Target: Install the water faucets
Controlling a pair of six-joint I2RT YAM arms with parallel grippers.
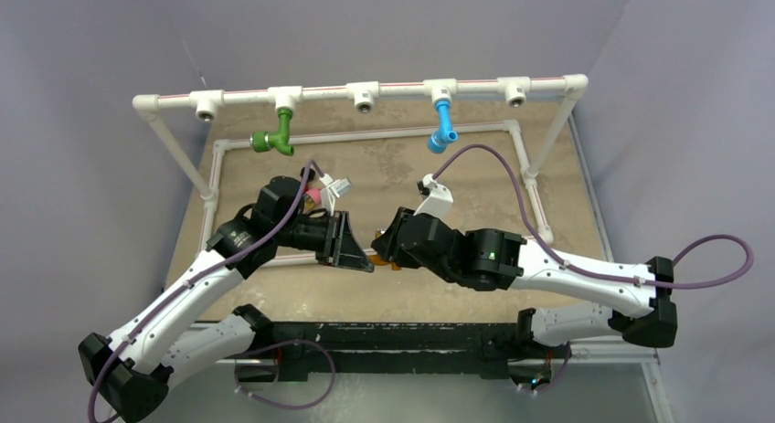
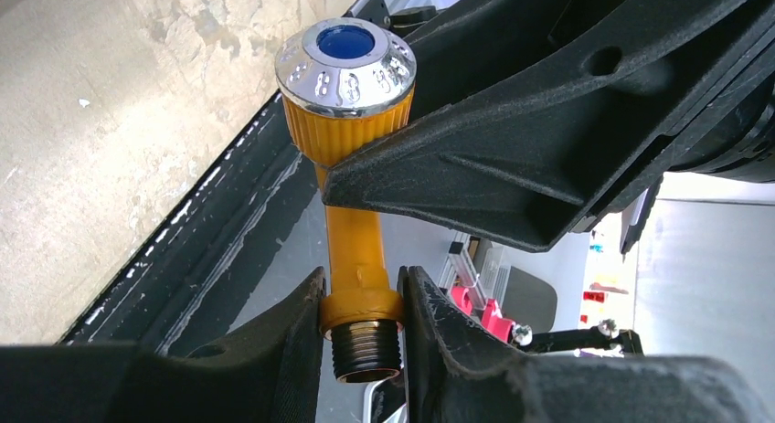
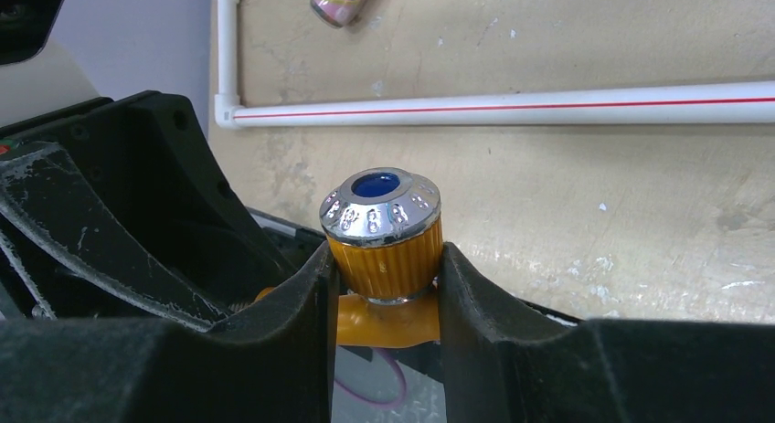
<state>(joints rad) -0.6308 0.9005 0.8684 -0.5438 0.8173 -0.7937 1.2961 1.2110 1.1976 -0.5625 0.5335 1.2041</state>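
An orange faucet with a ribbed knob and chrome, blue-centred cap is held between both grippers above the table's near edge. My left gripper is shut on the collar just above its dark threaded end. My right gripper is shut on the ribbed knob. In the top view the two grippers meet at mid-table, with only a sliver of orange showing. A green faucet and a blue faucet hang from tee sockets on the raised white pipe.
Empty tee sockets show at the left, the middle and the right of the pipe. A white pipe frame lies on the table. A small pink object lies by the left arm.
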